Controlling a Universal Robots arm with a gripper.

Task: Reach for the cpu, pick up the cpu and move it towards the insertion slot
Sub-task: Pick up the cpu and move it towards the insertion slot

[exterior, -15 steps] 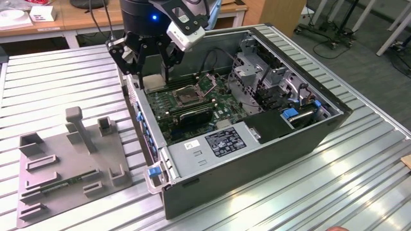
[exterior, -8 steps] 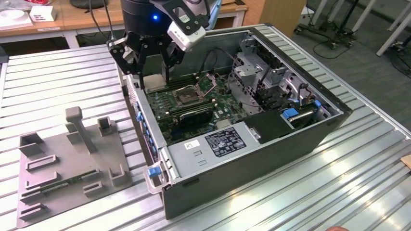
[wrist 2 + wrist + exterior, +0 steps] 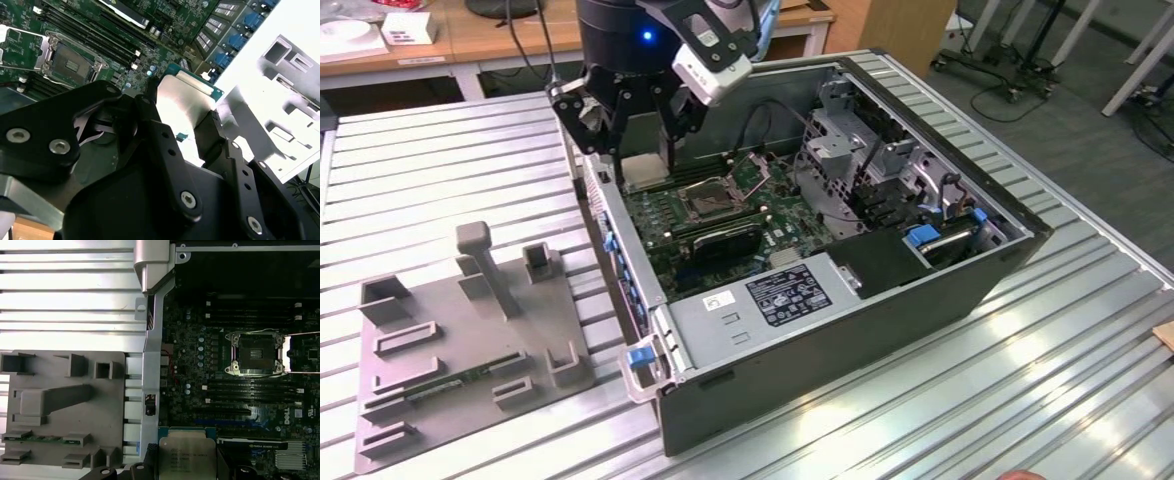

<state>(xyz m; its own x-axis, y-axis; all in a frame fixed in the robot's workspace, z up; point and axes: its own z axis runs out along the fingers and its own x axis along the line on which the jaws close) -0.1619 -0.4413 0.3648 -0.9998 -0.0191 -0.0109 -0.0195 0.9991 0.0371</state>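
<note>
Computer case lay open on the metal table, with the grey holder tray close by on the exterior view's left. Inside the case sat the green motherboard, and on it the insertion slot, a square socket with a dark middle and a silver frame. The gripper hung over the case wall on the exterior view's left, near the slot but not over it. Its fingers were clenched on the cpu, a flat silver chip, held by its edges. The chip could slip and drop onto the board if the grip was weak. It could also bump the case wall, or meet the slot tilted and hurt the tiny pins.
</note>
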